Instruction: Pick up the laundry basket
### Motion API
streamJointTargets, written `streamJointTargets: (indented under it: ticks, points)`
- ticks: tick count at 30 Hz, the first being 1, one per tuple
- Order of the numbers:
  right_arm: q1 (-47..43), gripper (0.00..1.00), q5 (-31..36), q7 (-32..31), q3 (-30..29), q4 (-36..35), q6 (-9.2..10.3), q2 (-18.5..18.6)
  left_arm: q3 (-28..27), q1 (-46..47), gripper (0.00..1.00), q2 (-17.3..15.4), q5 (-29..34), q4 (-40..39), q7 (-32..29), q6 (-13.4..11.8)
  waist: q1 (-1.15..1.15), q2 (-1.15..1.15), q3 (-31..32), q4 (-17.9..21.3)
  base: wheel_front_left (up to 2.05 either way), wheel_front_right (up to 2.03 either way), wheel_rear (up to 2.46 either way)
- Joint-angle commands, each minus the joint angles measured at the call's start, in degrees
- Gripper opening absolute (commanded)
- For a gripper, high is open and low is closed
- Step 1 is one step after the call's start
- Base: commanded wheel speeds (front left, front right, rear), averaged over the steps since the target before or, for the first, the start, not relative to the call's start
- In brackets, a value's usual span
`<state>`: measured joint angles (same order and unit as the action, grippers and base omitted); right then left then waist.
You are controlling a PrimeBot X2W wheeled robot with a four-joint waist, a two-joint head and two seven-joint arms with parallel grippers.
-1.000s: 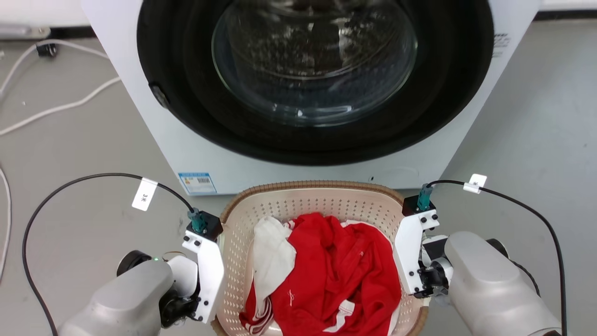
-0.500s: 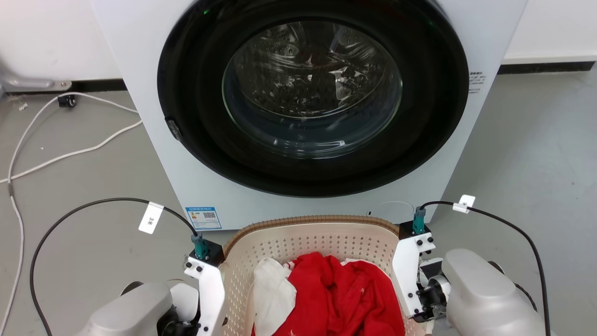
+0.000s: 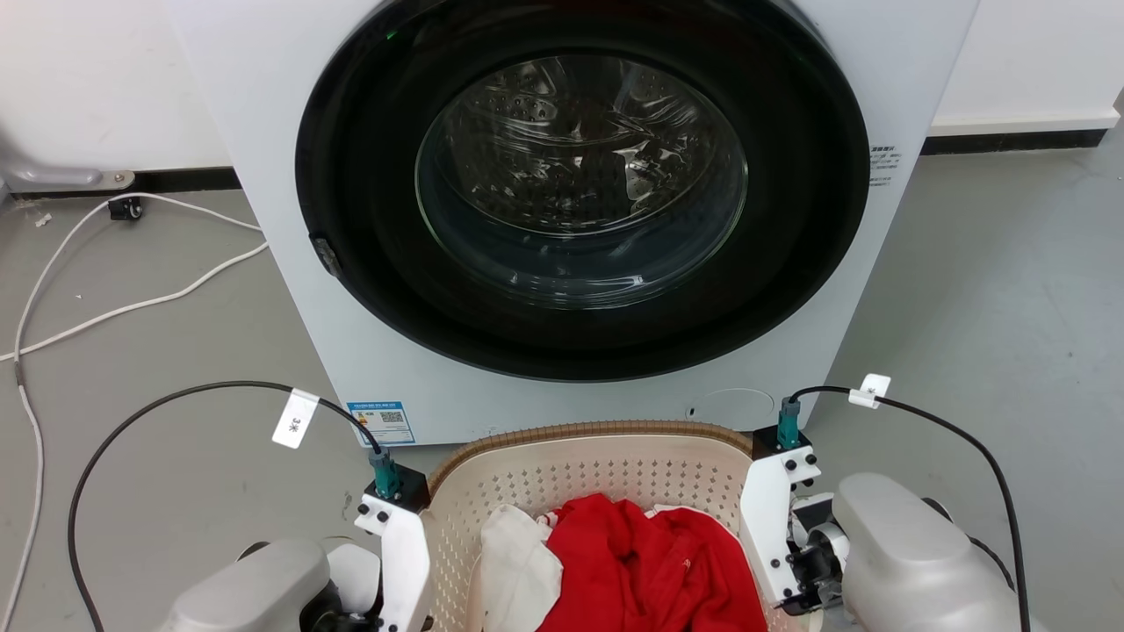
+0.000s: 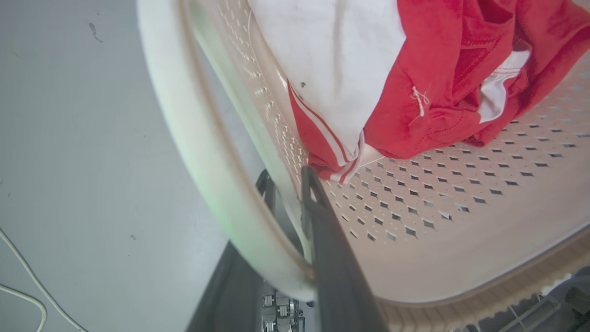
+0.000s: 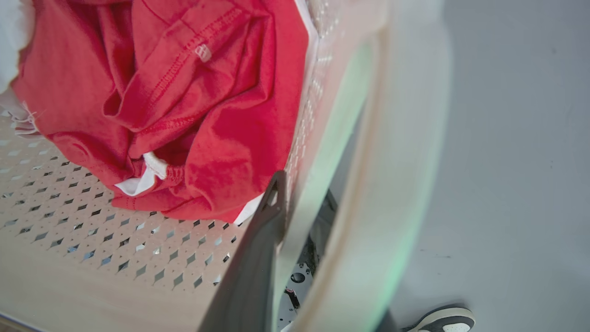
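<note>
Upward the head camera has tilted since a second ago, baring more of the washer; the basket stays between both arms. The left gripper has its jaws closed on the basket's left wall, one finger inside, one outside under the white handle. The right gripper clamps the right wall likewise. Cream perforated plastic with a brown woven-look rim, the basket lies just before the washer, holding crumpled red cloth and white cloth.
</note>
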<state>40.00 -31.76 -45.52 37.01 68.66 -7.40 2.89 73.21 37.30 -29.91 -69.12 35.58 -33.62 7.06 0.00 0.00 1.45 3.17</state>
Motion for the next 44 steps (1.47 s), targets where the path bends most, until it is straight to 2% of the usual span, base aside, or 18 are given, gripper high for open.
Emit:
streamJointTargets:
  ticks: [1,44]
  points:
    - [1.19,0.00,-0.08,-0.04,0.43,-0.13,-0.16,-0.02,0.34,-1.02,0.00,0.43,0.08,-0.66,-0.61,0.66,0.00,0.00,-0.04,-0.03,0.00,0.00,0.00]
    - [2.76,0.00,-3.93,0.18,3.31,0.92,-0.16,-0.08,0.36,0.30,0.00,0.28,-0.78,-0.87,-2.29,0.68,0.00,0.00,-0.79,-0.10,0.00,0.00,0.00]
